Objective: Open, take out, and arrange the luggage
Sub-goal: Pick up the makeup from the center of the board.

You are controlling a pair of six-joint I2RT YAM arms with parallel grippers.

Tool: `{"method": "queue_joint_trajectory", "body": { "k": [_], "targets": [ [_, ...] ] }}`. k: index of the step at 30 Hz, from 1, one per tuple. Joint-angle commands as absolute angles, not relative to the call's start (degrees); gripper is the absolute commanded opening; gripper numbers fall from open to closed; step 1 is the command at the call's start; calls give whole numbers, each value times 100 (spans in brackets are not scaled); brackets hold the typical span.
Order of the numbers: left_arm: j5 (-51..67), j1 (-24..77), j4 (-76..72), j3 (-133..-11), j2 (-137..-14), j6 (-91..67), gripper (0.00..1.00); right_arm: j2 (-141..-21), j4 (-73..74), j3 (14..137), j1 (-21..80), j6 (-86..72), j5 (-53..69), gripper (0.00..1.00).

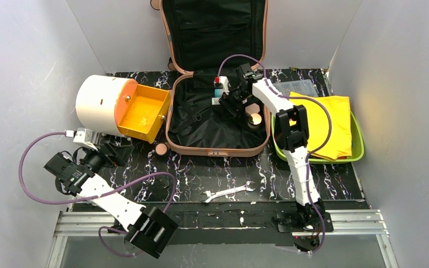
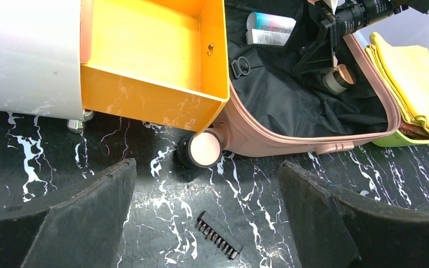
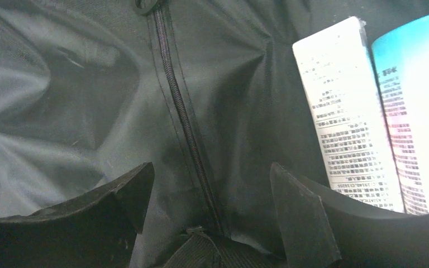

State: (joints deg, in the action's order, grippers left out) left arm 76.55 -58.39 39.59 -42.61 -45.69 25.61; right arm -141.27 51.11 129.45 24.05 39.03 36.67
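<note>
Found the luggage (image 1: 198, 120) open at the middle of the worktop's (image 1: 190, 167) far edge, lid upright. Saw the right gripper (image 3: 209, 178) down inside the lower shell, jaws well apart over the black lining (image 3: 89, 84), gripping nothing, a white carton (image 3: 346, 111) just beside. Saw the left gripper (image 2: 206, 167) near the left edge, spread wide and empty, the luggage's wheel (image 2: 205, 149) just beyond its fingertips.
</note>
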Motion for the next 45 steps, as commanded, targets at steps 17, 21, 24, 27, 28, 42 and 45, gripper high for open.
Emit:
{"method": "queue_joint_trajectory", "body": {
  "k": [17,21,24,27,28,42,45],
  "targets": [
    [7928,-5884,4271,-4315,-4626,2875,99,-12529,1735,11148,2229,1354,553,98],
    [7919,-5889,4280,-4315,-4601,2883,99,-12882,2006,11582,2095,1478,775,99],
    [7906,-5883,4281,-4307,-4588,2900,99,-13313,2414,12142,1875,1394,1276,98],
    [7901,-5889,4282,-4302,-4603,2918,99,-13767,2797,12726,1627,1270,1949,98],
    [7905,-5888,4285,-4299,-4612,2918,99,-13854,2886,12818,1584,1257,2109,98],
    [7883,-5889,4289,-4319,-4703,2927,99,-14057,3038,12660,1563,1082,2733,98],
    [7884,-5895,4289,-4324,-4702,2932,99,-14053,2940,12568,1627,1023,2344,98]
  ]
}}
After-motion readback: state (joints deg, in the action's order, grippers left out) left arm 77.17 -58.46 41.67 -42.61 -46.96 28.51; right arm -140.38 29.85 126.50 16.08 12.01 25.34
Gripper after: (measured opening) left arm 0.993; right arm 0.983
